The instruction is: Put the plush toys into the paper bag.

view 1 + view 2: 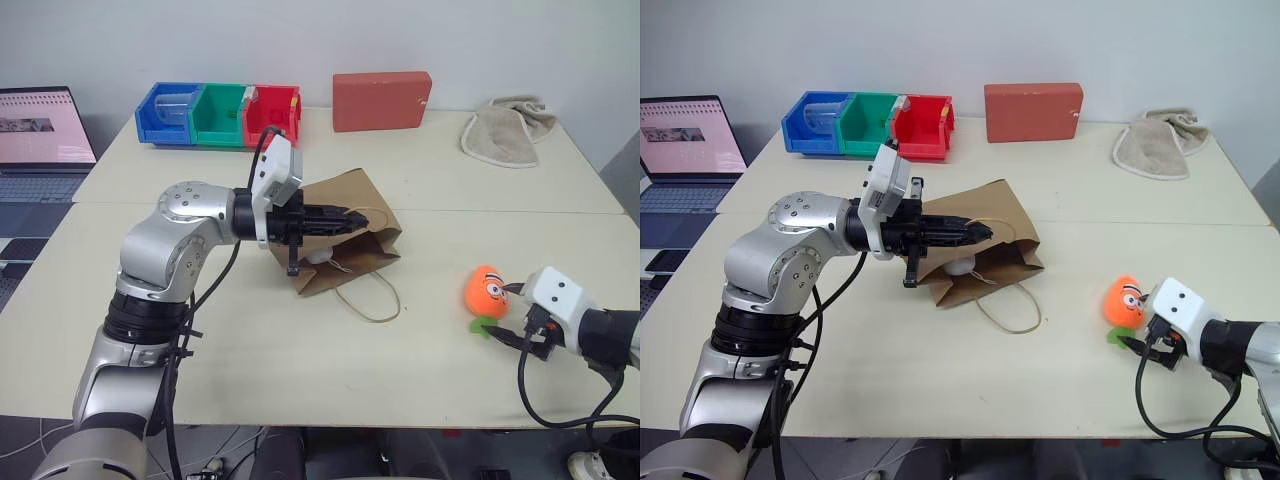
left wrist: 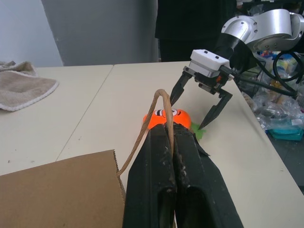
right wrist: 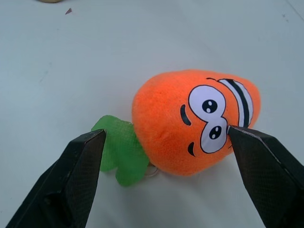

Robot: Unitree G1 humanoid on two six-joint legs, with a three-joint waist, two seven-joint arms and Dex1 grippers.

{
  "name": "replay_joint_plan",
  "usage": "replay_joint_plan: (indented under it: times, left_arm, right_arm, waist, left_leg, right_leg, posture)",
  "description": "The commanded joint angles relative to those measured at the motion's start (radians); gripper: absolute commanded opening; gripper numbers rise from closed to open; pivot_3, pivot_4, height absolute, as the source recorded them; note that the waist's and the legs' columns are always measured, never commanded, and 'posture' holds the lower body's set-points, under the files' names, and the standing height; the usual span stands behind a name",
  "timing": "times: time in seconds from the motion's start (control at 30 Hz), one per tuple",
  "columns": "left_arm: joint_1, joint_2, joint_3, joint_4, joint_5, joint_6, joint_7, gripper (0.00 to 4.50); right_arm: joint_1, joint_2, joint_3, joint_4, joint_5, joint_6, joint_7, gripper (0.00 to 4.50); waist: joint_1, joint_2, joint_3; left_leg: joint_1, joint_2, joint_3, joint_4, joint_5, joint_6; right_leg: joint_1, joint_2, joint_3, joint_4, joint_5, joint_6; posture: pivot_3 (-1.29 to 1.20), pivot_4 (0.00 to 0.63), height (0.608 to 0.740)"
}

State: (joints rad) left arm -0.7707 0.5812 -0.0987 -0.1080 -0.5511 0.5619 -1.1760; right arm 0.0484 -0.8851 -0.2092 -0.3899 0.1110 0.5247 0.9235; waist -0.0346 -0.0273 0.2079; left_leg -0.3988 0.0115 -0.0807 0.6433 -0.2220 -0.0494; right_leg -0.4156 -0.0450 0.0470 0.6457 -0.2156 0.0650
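- Left gripper (image 1: 345,222): fingers clamped on one tan twisted-cord handle (image 2: 159,102), holding the brown kraft paper bag (image 1: 355,200) up at its mouth, mid-table.
- White egg-shaped plush toy (image 1: 320,255) sits in the bag's mouth.
- Right gripper (image 2: 195,105): fingers spread wide, empty, straddling the orange carrot plush with green leaves (image 3: 190,123), which lies on the cream table (image 1: 420,350), right of the bag.

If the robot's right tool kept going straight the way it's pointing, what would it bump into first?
Most likely the orange carrot toy. The right tool is open, and the carrot lies on the table right ahead between its two fingers, though how near is hard to judge.
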Motion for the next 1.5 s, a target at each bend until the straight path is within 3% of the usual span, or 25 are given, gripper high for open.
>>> replay_joint_plan:
  times: [0.03,0.1,0.47,0.7,0.87,1.0,1.17,1.5]
  left_arm:
    - [-0.008,0.002,0.017,-0.035,-0.008,-0.006,0.008,0.0]
    - [-0.006,0.004,0.018,-0.039,-0.01,-0.004,0.011,0.0]
    - [-0.001,0.012,0.023,-0.041,-0.011,-0.002,0.012,0.0]
    - [-0.023,0.004,0.024,-0.016,-0.014,0.0,0.008,0.0]
    - [-0.044,-0.005,0.028,-0.008,-0.025,0.01,0.009,0.0]
    - [-0.057,-0.006,0.034,-0.002,-0.028,0.017,0.006,0.0]
    - [-0.072,-0.003,0.035,0.001,-0.031,0.016,0.004,0.0]
    - [-0.087,0.002,0.041,0.005,-0.039,0.025,0.003,0.0]
  right_arm:
    - [-0.037,0.0,0.026,0.035,-0.033,-0.044,-0.05,4.08]
    - [-0.055,0.002,0.044,0.064,-0.042,-0.061,-0.066,3.69]
    - [-0.071,-0.042,0.068,0.153,-0.079,-0.208,-0.071,0.04]
    - [-0.123,-0.113,0.048,-0.092,0.204,-0.065,0.149,0.01]
    - [-0.277,-0.068,0.154,-0.223,0.286,0.029,0.117,0.01]
    - [-0.439,0.076,0.325,-0.179,0.196,0.023,0.013,0.01]
    - [-0.568,0.232,0.546,0.008,-0.047,-0.094,-0.108,0.01]
    - [-0.627,0.371,0.643,0.175,-0.335,-0.203,-0.304,0.01]
  waist:
    - [0.002,0.0,0.0]
    - [0.003,0.0,0.0]
    - [0.003,0.0,0.0]
    - [0.001,0.0,0.0]
    - [0.003,0.0,0.0]
    - [0.001,0.0,0.0]
    - [0.001,0.0,0.0]
    - [0.002,0.0,0.0]
  left_leg:
    - [0.0,0.0,0.0,0.001,0.0,0.0]
    - [0.0,0.0,0.0,0.002,0.0,0.0]
    - [0.001,-0.001,-0.001,0.002,0.0,0.0]
    - [0.001,0.0,-0.002,0.001,0.0,0.0]
    - [0.001,0.0,-0.002,0.001,0.0,0.0]
    - [0.001,0.0,-0.003,0.002,0.0,0.0]
    - [0.001,0.0,-0.003,0.001,0.0,0.0]
    - [-0.003,0.0,-0.003,0.0,0.0,0.0]
  right_leg:
    - [0.001,0.0,0.001,0.0,-0.001,-0.002]
    - [0.002,0.0,0.001,-0.001,-0.002,-0.004]
    - [0.003,0.0,0.001,-0.001,-0.002,-0.003]
    - [0.003,0.001,0.001,0.0,0.001,0.002]
    - [0.003,0.001,0.0,-0.001,0.001,0.001]
    - [0.003,0.001,0.0,-0.001,-0.001,-0.001]
    - [0.002,0.001,0.0,0.0,0.001,0.001]
    - [-0.002,0.001,0.0,0.0,0.001,0.001]
  posture:
    - [0.0,0.15,0.74]
    - [0.0,0.15,0.74]
    - [0.0,0.15,0.74]
    - [0.0,0.15,0.74]
    - [0.0,0.15,0.74]
    - [0.0,0.15,0.74]
    - [0.0,0.15,0.74]
    - [0.0,0.15,0.74]
